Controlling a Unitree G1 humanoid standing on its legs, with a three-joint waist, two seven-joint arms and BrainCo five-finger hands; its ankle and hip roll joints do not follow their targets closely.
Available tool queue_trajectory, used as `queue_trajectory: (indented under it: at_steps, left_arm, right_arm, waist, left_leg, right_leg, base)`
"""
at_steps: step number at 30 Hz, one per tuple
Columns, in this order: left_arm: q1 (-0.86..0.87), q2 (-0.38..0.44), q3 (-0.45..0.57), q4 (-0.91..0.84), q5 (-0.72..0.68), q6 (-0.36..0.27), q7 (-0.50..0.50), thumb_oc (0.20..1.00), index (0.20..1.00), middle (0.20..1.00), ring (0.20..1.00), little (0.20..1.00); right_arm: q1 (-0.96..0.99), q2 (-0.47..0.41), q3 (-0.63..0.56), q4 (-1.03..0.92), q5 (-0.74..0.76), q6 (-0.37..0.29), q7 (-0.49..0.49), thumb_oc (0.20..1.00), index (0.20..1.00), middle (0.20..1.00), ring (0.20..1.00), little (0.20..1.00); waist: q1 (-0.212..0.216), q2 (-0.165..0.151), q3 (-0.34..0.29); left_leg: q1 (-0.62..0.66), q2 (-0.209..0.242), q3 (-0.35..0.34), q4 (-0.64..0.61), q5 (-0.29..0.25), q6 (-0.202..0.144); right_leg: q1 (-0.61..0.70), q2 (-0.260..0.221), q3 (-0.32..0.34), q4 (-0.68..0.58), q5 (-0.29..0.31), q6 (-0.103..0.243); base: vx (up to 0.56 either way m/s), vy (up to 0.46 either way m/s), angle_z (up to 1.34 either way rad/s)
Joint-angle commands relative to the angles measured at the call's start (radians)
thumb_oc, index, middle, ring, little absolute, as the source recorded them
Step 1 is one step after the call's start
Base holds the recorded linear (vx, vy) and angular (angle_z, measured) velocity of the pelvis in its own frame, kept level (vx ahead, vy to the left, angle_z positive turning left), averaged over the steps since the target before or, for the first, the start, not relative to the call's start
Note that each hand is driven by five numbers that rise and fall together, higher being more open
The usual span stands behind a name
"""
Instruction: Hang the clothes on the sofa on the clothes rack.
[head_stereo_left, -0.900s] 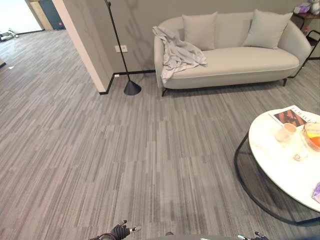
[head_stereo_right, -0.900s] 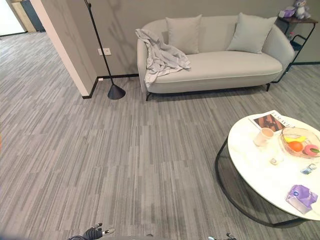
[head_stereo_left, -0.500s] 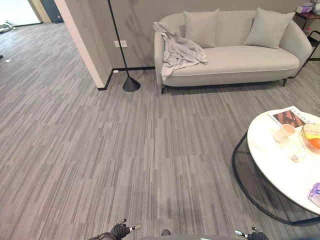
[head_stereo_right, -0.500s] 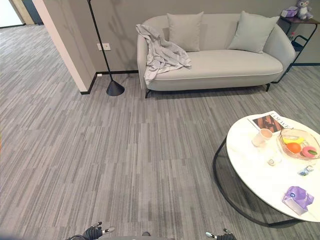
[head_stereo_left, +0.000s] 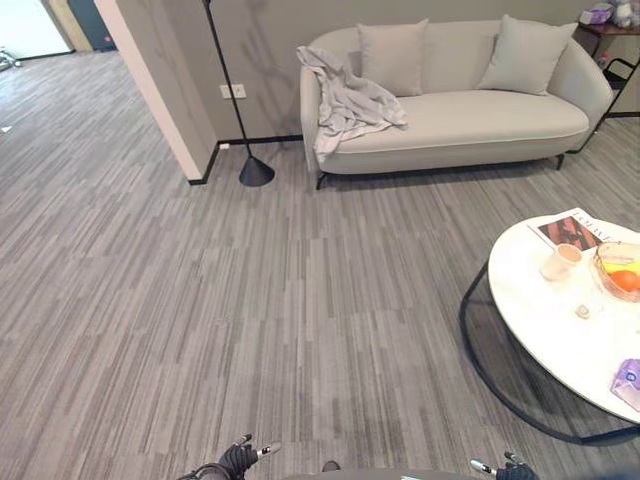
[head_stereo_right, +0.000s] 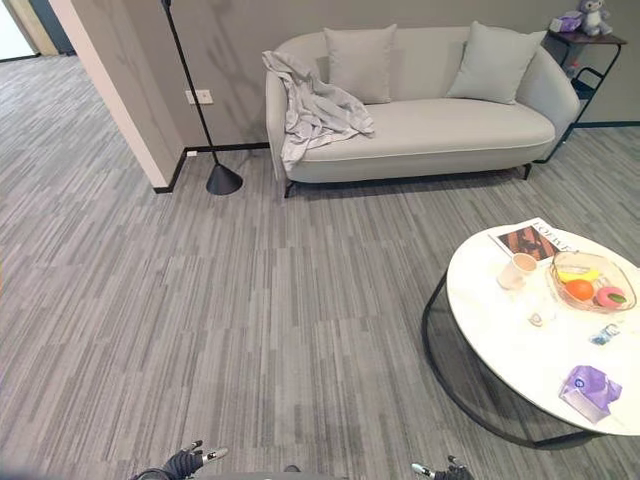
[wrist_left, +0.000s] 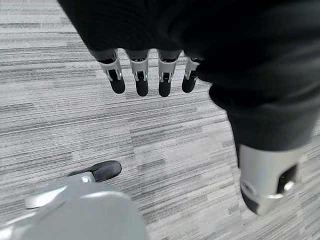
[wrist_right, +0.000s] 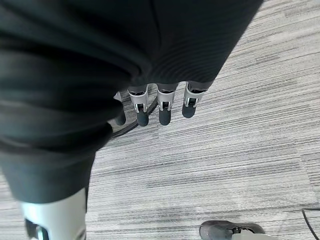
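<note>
A pale grey garment (head_stereo_left: 350, 100) lies crumpled over the left end of a light beige sofa (head_stereo_left: 470, 120), draped from the backrest down onto the seat. The sofa stands against the far wall, well away from me across the floor. My left hand (head_stereo_left: 240, 458) shows at the bottom edge of the eye views, low at my side, with its fingers (wrist_left: 141, 80) straight and holding nothing. My right hand (head_stereo_right: 445, 467) peeks in at the bottom right, its fingers (wrist_right: 165, 107) relaxed over bare floor and holding nothing.
A black floor lamp (head_stereo_left: 255, 172) stands left of the sofa beside a wall corner (head_stereo_left: 160, 100). A round white coffee table (head_stereo_right: 520, 350) on a black ring frame sits at the right with a cup, fruit bowl and magazine. Two cushions (head_stereo_left: 392, 55) rest on the sofa. Open grey floor stretches ahead.
The whole picture has shifted slightly, so the camera has moved; the sofa and table sit a little differently in frame. Both hands stay low and unchanged.
</note>
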Motion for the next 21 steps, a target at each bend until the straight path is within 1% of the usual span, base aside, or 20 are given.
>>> queue_trajectory:
  at_steps: [1,2,3,4,5,6,7,9,10,11,12,13,14,15,17,18,19,20,21]
  left_arm:
    - [-0.081,0.018,0.02,0.001,-0.065,-0.006,0.01,1.0,1.0,1.0,1.0,1.0]
    - [-0.081,0.018,0.02,0.001,-0.065,-0.006,0.01,1.0,1.0,1.0,1.0,1.0]
    - [-0.102,0.011,0.006,-0.07,-0.132,-0.006,0.024,1.0,1.0,1.0,1.0,1.0]
    - [-0.102,0.011,0.006,-0.07,-0.132,-0.006,0.024,1.0,1.0,1.0,1.0,1.0]
    - [-0.105,0.005,0.004,-0.062,-0.137,-0.007,0.025,1.0,1.0,1.0,1.0,1.0]
    - [-0.104,-0.001,0.004,-0.06,-0.141,-0.008,0.027,1.0,1.0,1.0,1.0,1.0]
    - [-0.101,-0.006,0.002,-0.058,-0.141,-0.009,0.027,1.0,1.0,1.0,1.0,1.0]
    - [-0.101,-0.006,0.001,-0.058,-0.141,-0.009,0.027,1.0,1.0,1.0,1.0,1.0]
    - [-0.088,-0.017,-0.004,-0.043,-0.118,-0.009,0.023,1.0,1.0,1.0,1.0,1.0]
    - [-0.085,-0.017,-0.002,-0.036,-0.112,-0.012,0.025,1.0,1.0,1.0,1.0,1.0]
    - [-0.081,-0.019,0.0,-0.031,-0.107,-0.015,0.027,1.0,1.0,1.0,1.0,1.0]
    - [-0.081,-0.019,0.0,-0.031,-0.106,-0.015,0.027,1.0,1.0,1.0,1.0,1.0]
    - [-0.071,-0.024,0.013,-0.015,-0.099,-0.018,0.026,1.0,1.0,1.0,1.0,1.0]
    - [-0.062,-0.023,0.028,-0.004,-0.099,-0.016,0.022,1.0,1.0,1.0,1.0,1.0]
    - [-0.048,-0.026,0.041,0.015,-0.09,-0.015,0.022,1.0,1.0,1.0,1.0,1.0]
    - [-0.039,-0.027,0.053,0.024,-0.09,-0.016,0.023,1.0,1.0,1.0,1.0,1.0]
    - [-0.035,-0.023,0.061,0.031,-0.087,-0.013,0.02,1.0,1.0,1.0,1.0,1.0]
    - [-0.027,-0.018,0.067,0.032,-0.09,-0.013,0.019,1.0,1.0,1.0,1.0,1.0]
    - [-0.027,-0.014,0.072,0.027,-0.095,-0.012,0.017,1.0,1.0,1.0,1.0,1.0]
  right_arm:
    - [-0.011,-0.049,-0.03,-0.05,0.001,-0.03,-0.031,1.0,1.0,1.0,1.0,1.0]
    - [-0.011,-0.049,-0.03,-0.051,0.001,-0.03,-0.031,1.0,1.0,1.0,1.0,1.0]
    - [-0.015,-0.075,-0.023,-0.079,0.011,-0.03,-0.05,1.0,1.0,1.0,1.0,1.0]
    - [-0.015,-0.075,-0.023,-0.079,0.011,-0.03,-0.05,1.0,1.0,1.0,1.0,1.0]
    - [-0.016,-0.075,-0.02,-0.077,0.013,-0.025,-0.052,1.0,1.0,1.0,1.0,1.0]
    - [-0.017,-0.074,-0.022,-0.079,0.018,-0.023,-0.054,1.0,1.0,1.0,1.0,1.0]
    - [-0.019,-0.074,-0.023,-0.084,0.027,-0.025,-0.056,1.0,1.0,1.0,1.0,1.0]
    - [-0.018,-0.074,-0.023,-0.084,0.027,-0.025,-0.056,1.0,1.0,1.0,1.0,1.0]
    - [-0.038,-0.069,-0.003,-0.084,0.028,-0.03,-0.058,1.0,1.0,1.0,1.0,1.0]
    - [-0.045,-0.071,0.004,-0.084,0.03,-0.033,-0.062,1.0,1.0,1.0,1.0,1.0]
    - [-0.056,-0.071,0.011,-0.083,0.032,-0.035,-0.065,1.0,1.0,1.0,1.0,1.0]
    - [-0.056,-0.071,0.012,-0.083,0.032,-0.035,-0.065,1.0,1.0,1.0,1.0,1.0]
    - [-0.061,-0.064,0.015,-0.08,0.025,-0.031,-0.062,1.0,1.0,1.0,1.0,1.0]
    - [-0.057,-0.06,0.02,-0.085,0.011,-0.03,-0.053,1.0,1.0,1.0,1.0,1.0]
    - [-0.041,-0.051,0.022,-0.086,-0.009,-0.029,-0.042,1.0,1.0,1.0,1.0,1.0]
    - [-0.041,-0.05,0.021,-0.074,-0.017,-0.028,-0.038,1.0,1.0,1.0,1.0,1.0]
    - [-0.041,-0.047,0.018,-0.065,-0.029,-0.024,-0.027,1.0,1.0,1.0,1.0,1.0]
    - [-0.042,-0.044,0.017,-0.044,-0.036,-0.023,-0.02,1.0,1.0,1.0,1.0,1.0]
    - [-0.052,-0.048,0.019,-0.037,-0.048,-0.02,-0.017,1.0,1.0,1.0,1.0,1.0]
  waist:
    - [0.013,-0.034,0.056]
    - [0.013,-0.034,0.055]
    - [0.035,-0.042,0.139]
    - [0.033,-0.041,0.138]
    - [0.036,-0.041,0.139]
    - [0.042,-0.041,0.136]
    - [0.05,-0.039,0.131]
    - [0.052,-0.041,0.132]
    - [0.08,-0.012,0.114]
    - [0.089,-0.007,0.112]
    - [0.097,-0.003,0.11]
    - [0.098,-0.006,0.111]
    - [0.108,0.004,0.094]
    - [0.114,0.007,0.075]
    - [0.116,0.002,0.041]
    - [0.125,-0.012,0.025]
    - [0.128,-0.028,0.011]
    - [0.139,-0.042,-0.002]
    - [0.146,-0.044,-0.007]
  left_leg:
    - [-0.067,0.1,-0.047,0.231,-0.087,-0.119]
    - [-0.069,0.1,-0.047,0.232,-0.088,-0.119]
    - [-0.296,0.097,-0.104,0.535,0.023,-0.11]
    - [-0.3,0.097,-0.106,0.539,0.021,-0.11]
    - [-0.331,0.088,-0.101,0.537,0.011,-0.101]
    - [-0.362,0.072,-0.092,0.51,0.002,-0.096]
    - [-0.386,0.058,-0.077,0.457,-0.006,-0.092]
    - [-0.382,0.056,-0.074,0.455,-0.007,-0.091]
    - [-0.378,0.058,-0.03,0.2,0.081,-0.095]
    - [-0.387,0.056,-0.015,0.132,0.105,-0.098]
    - [-0.409,0.052,0.004,0.082,0.116,-0.102]
    - [-0.404,0.049,0.007,0.077,0.118,-0.101]
    - [-0.431,0.052,0.06,0.019,0.139,-0.109]
    - [-0.413,0.051,0.079,0.0,0.138,-0.1]
    - [-0.388,0.026,0.055,0.0,0.182,-0.081]
    - [-0.377,0.004,0.033,0.008,0.181,-0.075]
    - [-0.356,-0.012,0.017,0.013,0.167,-0.067]
    - [-0.339,-0.025,0.013,0.024,0.153,-0.057]
    - [-0.322,-0.031,0.008,0.031,0.137,-0.048]
  right_leg:
    - [-0.055,-0.037,0.034,0.043,0.015,0.062]
    - [-0.056,-0.037,0.033,0.043,0.015,0.062]
    - [-0.047,-0.024,0.012,0.054,0.009,0.03]
    - [-0.048,-0.023,0.01,0.055,0.009,0.03]
    - [-0.046,-0.025,0.01,0.055,0.002,0.03]
    - [-0.037,-0.024,0.012,0.049,-0.003,0.032]
    - [-0.028,-0.022,0.019,0.04,-0.011,0.036]
    - [-0.025,-0.024,0.021,0.039,-0.012,0.037]
    - [0.017,0.007,0.06,0.005,-0.037,0.041]
    - [0.028,0.013,0.072,0.002,-0.047,0.041]
    - [0.046,0.015,0.084,0.001,-0.067,0.04]
    - [0.049,0.011,0.085,0.001,-0.069,0.041]
    - [0.088,0.01,0.108,0.001,-0.101,0.044]
    - [0.101,0.006,0.116,0.001,-0.109,0.05]
    - [0.125,-0.018,0.133,0.001,-0.123,0.058]
    - [0.134,-0.041,0.144,0.019,-0.127,0.071]
    - [0.134,-0.066,0.146,0.051,-0.126,0.087]
    - [0.13,-0.092,0.152,0.104,-0.098,0.107]
    - [0.101,-0.107,0.16,0.167,-0.055,0.124]
  base:
    - [-0.1,-0.122,0.04]
    - [-0.17,-0.298,-0.04]
    - [-0.12,-0.242,-0.09]
    - [-0.08,-0.256,-0.02]
    - [0.09,-0.027,0.12]
    - [0.18,-0.027,0.2]
    - [0.16,-0.011,0.02]
    - [0.2,0.042,-0.1]
    - [0.43,0.092,-0.32]
    - [0.55,0.119,-0.33]
    - [0.25,0.042,-0.5]
    - [0.44,0.11,-0.56]
    - [0.49,0.142,-0.65]
    - [0.66,0.206,-0.27]
    - [0.55,0.193,-0.29]
    - [0.58,0.175,-0.65]
    - [0.59,0.156,-0.59]
    - [0.5,0.127,-0.38]
    - [0.48,0.13,-0.35]
